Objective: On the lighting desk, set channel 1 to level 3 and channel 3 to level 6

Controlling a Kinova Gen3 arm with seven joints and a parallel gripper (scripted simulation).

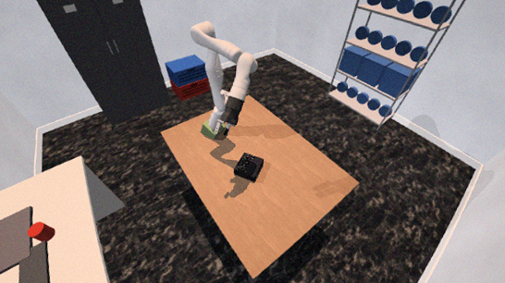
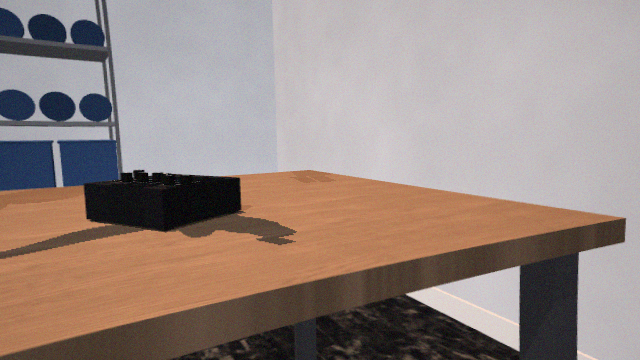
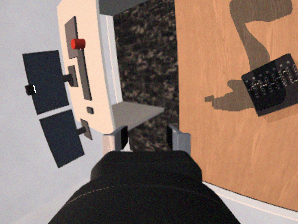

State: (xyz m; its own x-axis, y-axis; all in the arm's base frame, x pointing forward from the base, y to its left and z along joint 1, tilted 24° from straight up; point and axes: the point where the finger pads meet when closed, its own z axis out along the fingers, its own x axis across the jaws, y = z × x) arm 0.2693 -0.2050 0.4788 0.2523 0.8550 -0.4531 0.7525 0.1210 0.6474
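The black lighting desk (image 1: 248, 166) stands on its feet near the middle of the wooden table (image 1: 258, 179). Several fader caps stick up from its top (image 2: 150, 177); their levels are too small to read. It also shows in the wrist view (image 3: 272, 86) at the right edge. My gripper (image 1: 222, 128) is open and empty. It hangs above the table's back corner, near the arm's green base (image 1: 213, 130), well apart from the desk. In the wrist view the two fingertips point past the table edge.
A metal shelf rack (image 1: 391, 53) with blue items stands at the back right. Blue and red crates (image 1: 188, 77) sit behind the arm. A beige counter (image 1: 25, 231) with a red cylinder (image 1: 41, 231) is at the front left. A dark cabinet (image 1: 95, 38) stands by the wall.
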